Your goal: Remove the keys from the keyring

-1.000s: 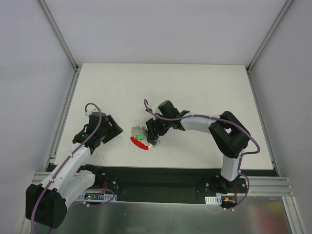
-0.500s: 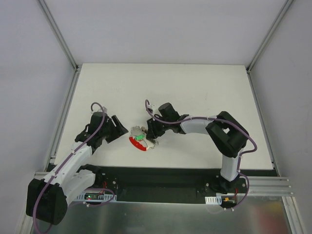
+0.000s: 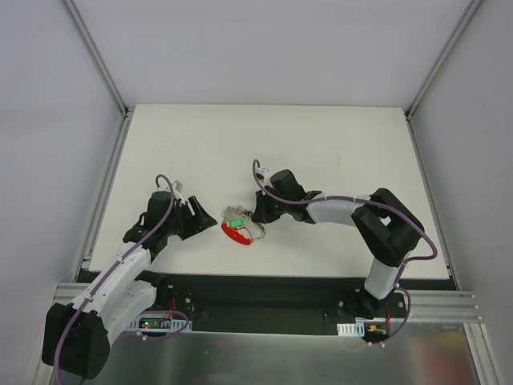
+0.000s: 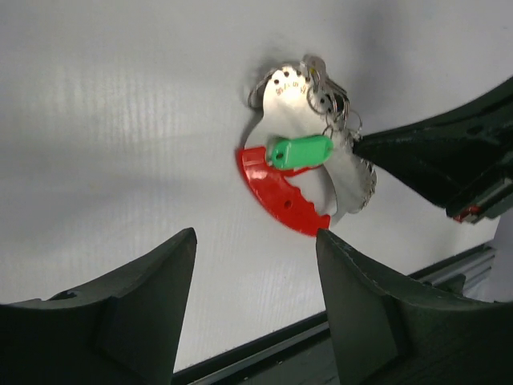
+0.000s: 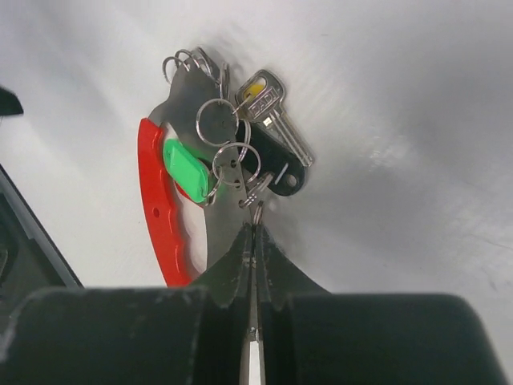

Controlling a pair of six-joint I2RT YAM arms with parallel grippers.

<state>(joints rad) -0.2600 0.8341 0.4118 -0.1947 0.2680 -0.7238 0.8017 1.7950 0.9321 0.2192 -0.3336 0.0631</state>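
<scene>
The keys (image 5: 268, 108) lie bunched on the white table, linked by thin wire rings, with a green tag (image 5: 186, 170) and a red crescent piece (image 5: 156, 212) among them. One key has a yellow head; another head (image 5: 276, 172) is black. My right gripper (image 5: 254, 228) is shut, its tips pinching the edge of a thin keyring (image 5: 256, 210) at the right side of the bunch. In the top view the right gripper (image 3: 258, 216) touches the bunch (image 3: 239, 229) from the right. My left gripper (image 3: 207, 219) stands open just left of it, and its wrist view shows the bunch (image 4: 309, 120) beyond the left gripper (image 4: 255, 241).
The white table (image 3: 337, 152) is fenced by metal frame rails (image 3: 104, 184) at both sides. A black strip (image 3: 272, 285) runs along the near edge, close to the bunch. The right gripper's dark fingers (image 4: 425, 156) reach in from the right of the left wrist view.
My right gripper has closed on the ring and drawn the bunch slightly right. The left arm has moved right and nearer the bunch, staying open.
</scene>
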